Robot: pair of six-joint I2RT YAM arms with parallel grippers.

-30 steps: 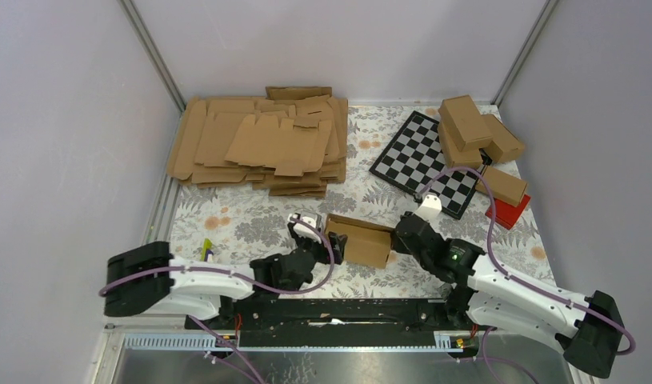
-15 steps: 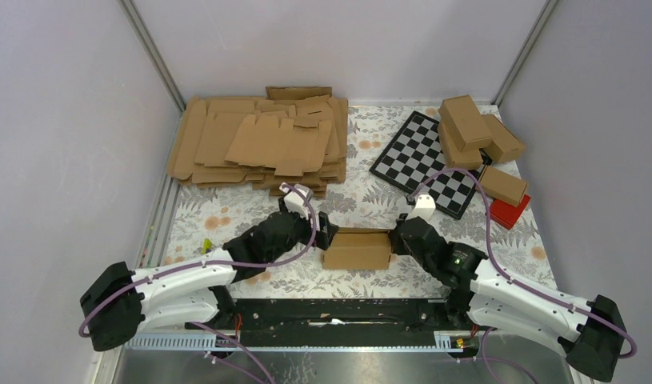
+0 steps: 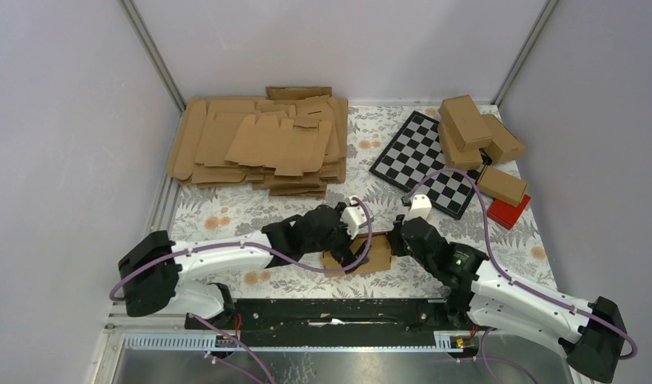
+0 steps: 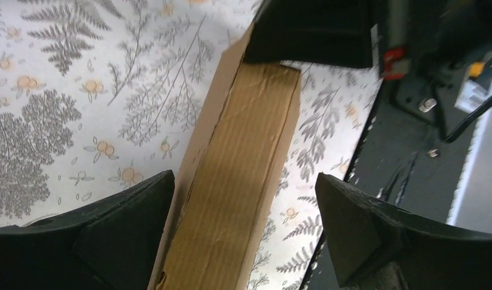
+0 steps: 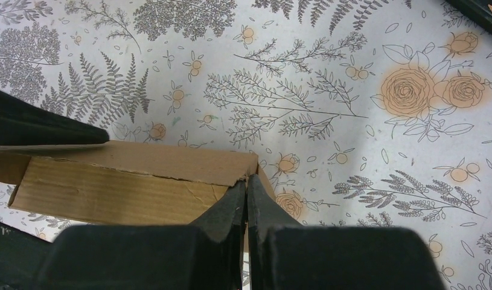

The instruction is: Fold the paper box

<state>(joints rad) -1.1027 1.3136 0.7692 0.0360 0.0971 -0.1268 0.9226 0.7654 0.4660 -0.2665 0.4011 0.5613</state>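
Pinches 3 o'clock end of box (image 5: 122,188) in shut right claw (image 5: 246,182), steadying it for wide-open, empty left claw (image 4: 243,178) straddling it.

The left arm (image 3: 226,254) is stretched inward, and the left claw (image 4: 244,181) is spread wide, pointed downward. The right claw (image 5: 247,184) is pinched shut on an end wall of the paper box (image 5: 122,188).

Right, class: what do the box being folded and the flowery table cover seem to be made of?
The paper box: brown corrugated cardboard, matt, uncoated; fine ribbing lines its face and one edge is ragged. The table cover: likely printed cloth or vinyl, matt; flat fern and rose print, no weave visible.
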